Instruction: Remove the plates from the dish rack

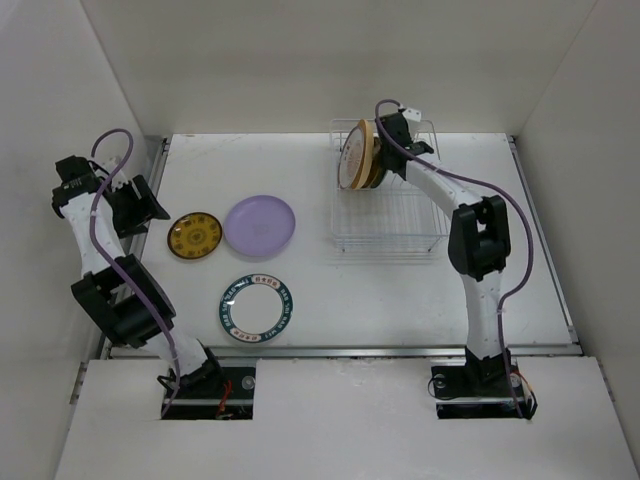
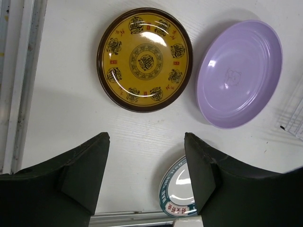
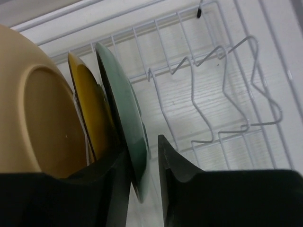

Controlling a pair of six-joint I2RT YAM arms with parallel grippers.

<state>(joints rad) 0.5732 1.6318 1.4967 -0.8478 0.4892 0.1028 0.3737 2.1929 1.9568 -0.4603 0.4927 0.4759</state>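
Three plates lie flat on the table: a yellow-and-brown patterned plate point(image 1: 196, 236), a lavender plate point(image 1: 259, 224) and a white plate with a teal rim point(image 1: 258, 306). In the left wrist view the yellow plate point(image 2: 144, 59) and the lavender plate point(image 2: 239, 73) lie ahead and the teal-rimmed plate point(image 2: 182, 187) lies below. My left gripper point(image 2: 147, 142) is open and empty above the table. The wire dish rack point(image 1: 390, 215) holds upright plates point(image 1: 358, 156) at its far left. My right gripper point(image 3: 142, 146) straddles the rim of a dark green plate point(image 3: 123, 118), with a small gap at the right finger. A yellow plate point(image 3: 90, 109) and a pale orange plate point(image 3: 33, 113) stand behind it.
The rack's wire dividers point(image 3: 222, 94) stand bare to the right of the plates. White enclosure walls rise on the left, right and back. A metal rail point(image 2: 16, 85) runs along the table's left edge.
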